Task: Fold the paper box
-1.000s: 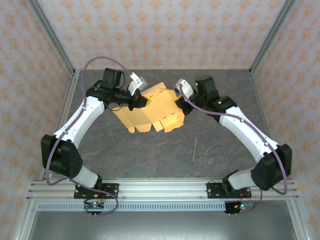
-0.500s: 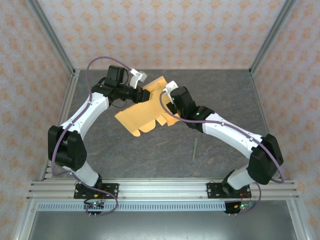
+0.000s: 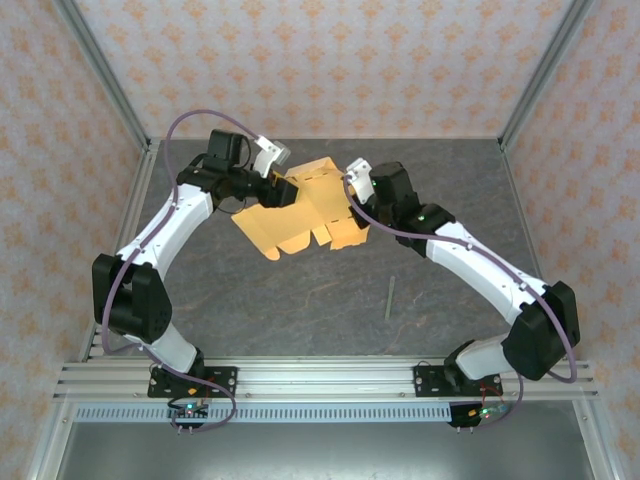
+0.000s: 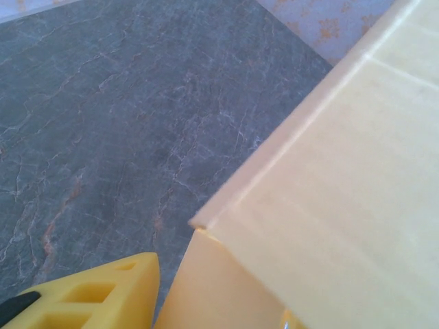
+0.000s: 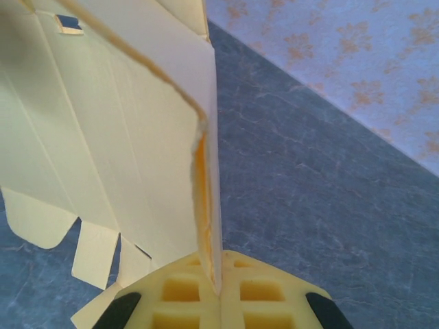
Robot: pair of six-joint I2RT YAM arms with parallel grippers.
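The left pincer [image 3: 280, 187] has just parted off the paper box [image 3: 300, 225], likely to regrip, while the right pincer [image 5: 218, 284] stays clamped on its edge.

Floral-patterned walls [image 3: 320, 60] surround a dark marbled tabletop [image 3: 300, 310].

No readable text, labels, brands or numbers, paper box [image 3: 292, 222] plain

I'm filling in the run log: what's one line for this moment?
task: fold paper box | left pincer: open, beside card | right pincer: shut on card edge | state: partly folded, flaps loose
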